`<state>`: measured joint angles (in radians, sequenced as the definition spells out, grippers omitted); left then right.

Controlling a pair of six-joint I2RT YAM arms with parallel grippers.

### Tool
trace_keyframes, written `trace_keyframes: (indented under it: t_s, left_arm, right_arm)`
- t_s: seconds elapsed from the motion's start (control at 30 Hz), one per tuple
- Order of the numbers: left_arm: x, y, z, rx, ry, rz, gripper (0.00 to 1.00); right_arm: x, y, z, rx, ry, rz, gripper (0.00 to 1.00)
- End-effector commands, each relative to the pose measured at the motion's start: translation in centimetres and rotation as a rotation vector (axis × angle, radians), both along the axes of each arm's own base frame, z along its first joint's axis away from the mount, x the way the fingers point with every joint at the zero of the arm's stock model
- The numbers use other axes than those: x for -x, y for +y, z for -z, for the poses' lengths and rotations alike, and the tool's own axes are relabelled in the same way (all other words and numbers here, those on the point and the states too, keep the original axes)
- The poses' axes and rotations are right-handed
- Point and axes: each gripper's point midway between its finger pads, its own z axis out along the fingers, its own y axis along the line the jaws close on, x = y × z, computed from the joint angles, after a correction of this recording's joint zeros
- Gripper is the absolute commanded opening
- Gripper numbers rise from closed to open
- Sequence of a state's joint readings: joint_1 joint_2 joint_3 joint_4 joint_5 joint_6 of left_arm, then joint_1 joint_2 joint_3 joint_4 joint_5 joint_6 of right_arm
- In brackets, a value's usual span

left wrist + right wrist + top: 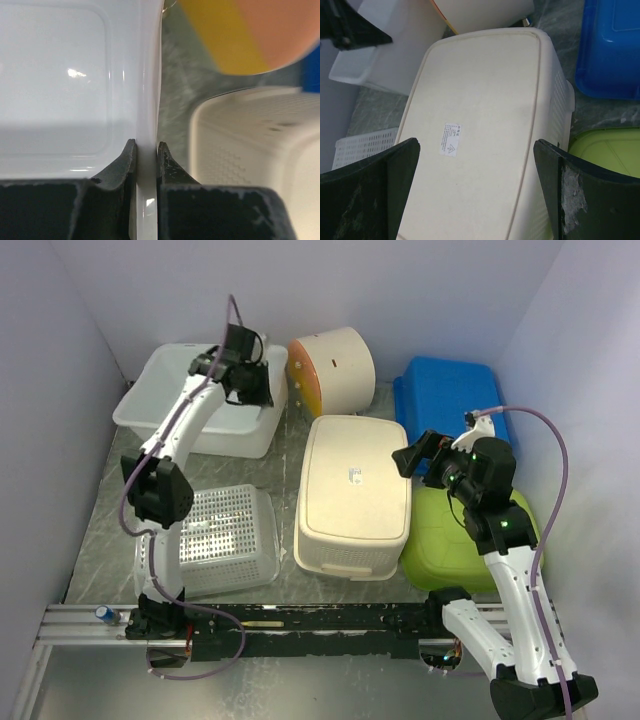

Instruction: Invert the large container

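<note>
Left gripper (246, 380) was clamped on the right-hand rim of the large translucent white plastic tub (160, 405) at the far left of the grey marbled table (105, 535). On the left wrist view we saw its two black fingers (122, 162) pinching the thin white wall (147, 100) from either side. The tub stood upright with its open side facing up. The right gripper (415, 455) hung spread wide and empty over the right side of a cream perforated plastic basket (355, 490) that lay bottom-up in the middle, a small label on its base (451, 140). From the right wrist we saw both of its fingers (380, 175) clear of that basket. A round cream bucket with an orange and yellow end (333, 365) lay on its side just beside the white tub. A blue plastic bin (450, 395) sat at the far right, a lime green bin (445, 540) below it, and a white mesh basket (225, 535) near the left arm.
</note>
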<state>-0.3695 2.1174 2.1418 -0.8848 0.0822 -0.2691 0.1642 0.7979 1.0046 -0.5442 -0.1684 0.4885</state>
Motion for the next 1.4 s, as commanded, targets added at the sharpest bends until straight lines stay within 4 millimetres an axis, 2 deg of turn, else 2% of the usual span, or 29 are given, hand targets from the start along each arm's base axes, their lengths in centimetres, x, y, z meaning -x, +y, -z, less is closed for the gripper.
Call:
trace_keyframes:
  t_s: [0.0, 0.1, 0.2, 0.37, 0.47, 0.57, 0.73, 0.87, 0.97, 1.1, 1.23, 1.37]
  left_arm:
    - [1.8, 0.1, -16.8, 0.382, -0.224, -0.006, 0.07]
    - [3.0, 1.8, -21.8, 0.621, -0.258, 0.018, 0.07]
    - [4.4, 3.1, -25.8, 0.767, -0.303, 0.041, 0.07]
    - [6.8, 3.7, -31.8, 0.982, -0.351, 0.097, 0.07]
    - [7.4, 4.7, -34.0, 1.119, -0.347, 0.099, 0.07]
    - [7.5, 5.9, -35.1, 1.207, -0.362, 0.105, 0.07]
    - [6.8, 8.6, -33.0, 1.357, -0.305, 0.061, 0.07]
    - [6.3, 12.1, -29.7, 1.471, -0.243, -0.022, 0.07]
    - [5.7, 15.8, -26.3, 1.501, -0.215, -0.121, 0.07]
    - [5.1, 19.7, -21.8, 1.540, -0.155, -0.228, 0.07]
    - [4.7, 22.5, -18.1, 1.516, -0.126, -0.301, 0.07]
    - [4.3, 24.0, -15.0, 1.451, -0.076, -0.337, 0.07]
  right_arm:
    - [0.3, -0.1, -2.2, 0.005, -0.057, -0.001, 0.99]
    - [0.5, -0.2, -2.4, 0.014, -0.059, -0.003, 0.99]
    - [0.8, -0.3, -2.2, 0.015, -0.057, -0.001, 0.99]
    - [1.1, -0.1, -2.4, -0.002, -0.055, -0.003, 0.99]
    - [1.2, -0.2, -2.7, -0.004, -0.058, -0.003, 0.99]
    - [1.5, -0.3, -2.9, -0.001, -0.062, 0.002, 0.99]
    - [1.8, -0.3, -2.6, -0.009, -0.056, 0.004, 0.99]
    - [1.8, -0.1, -2.5, -0.019, -0.052, -0.002, 0.99]
    - [1.8, -0.1, -2.6, -0.019, -0.052, -0.002, 0.99]
    - [1.5, -0.1, -3.0, -0.016, -0.063, -0.004, 0.99]
    - [1.3, 0.1, -2.7, -0.019, -0.048, -0.011, 0.99]
    - [1.3, 0.2, -2.4, -0.027, -0.044, -0.010, 0.99]
